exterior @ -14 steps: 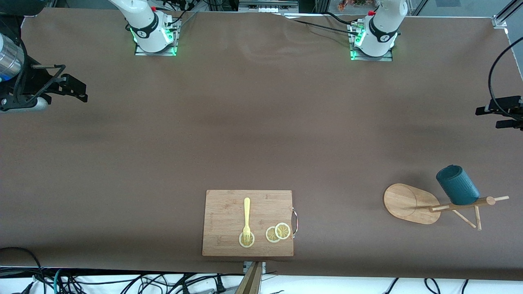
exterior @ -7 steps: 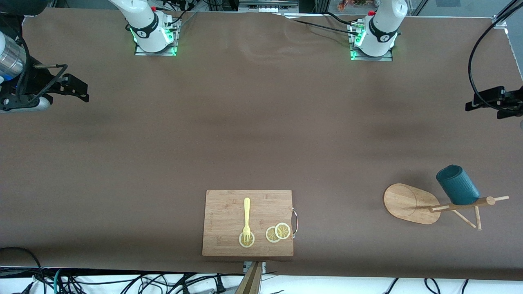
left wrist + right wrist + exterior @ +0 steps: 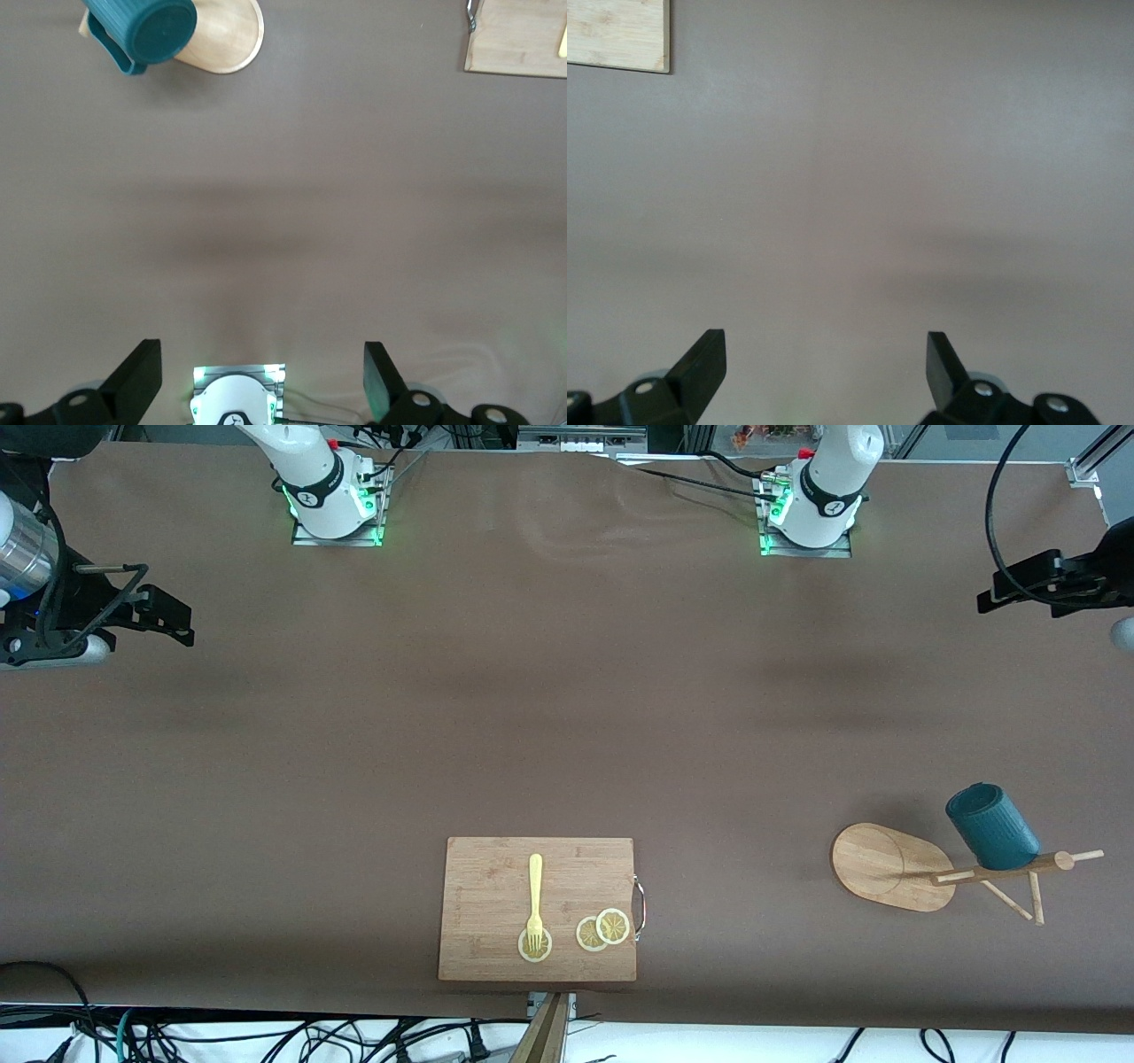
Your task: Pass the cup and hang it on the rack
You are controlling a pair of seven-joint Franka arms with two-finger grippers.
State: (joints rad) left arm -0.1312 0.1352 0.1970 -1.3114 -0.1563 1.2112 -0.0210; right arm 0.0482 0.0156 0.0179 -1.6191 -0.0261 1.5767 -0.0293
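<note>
The dark teal cup (image 3: pixel 992 825) hangs on a peg of the wooden rack (image 3: pixel 889 866), which stands near the front camera at the left arm's end of the table. In the left wrist view the cup (image 3: pixel 142 31) shows bottom up with its handle to the side, over the rack's oval base (image 3: pixel 232 40). My left gripper (image 3: pixel 997 593) is open and empty, up in the air at the table's edge, well apart from the cup; its fingers (image 3: pixel 140 382) show spread wide. My right gripper (image 3: pixel 173 622) is open and empty at the right arm's end, over bare table (image 3: pixel 824 372).
A bamboo cutting board (image 3: pixel 538 909) with a yellow fork (image 3: pixel 534 899) and lemon slices (image 3: pixel 604 930) lies at the table's edge nearest the front camera, midway along. Its corner shows in both wrist views (image 3: pixel 518 40) (image 3: pixel 616 31). Cables hang near the left gripper.
My left gripper has moved away from the front camera and a little toward the table's middle, clear of the rack. The cup, the rack and the right arm have stayed still.
</note>
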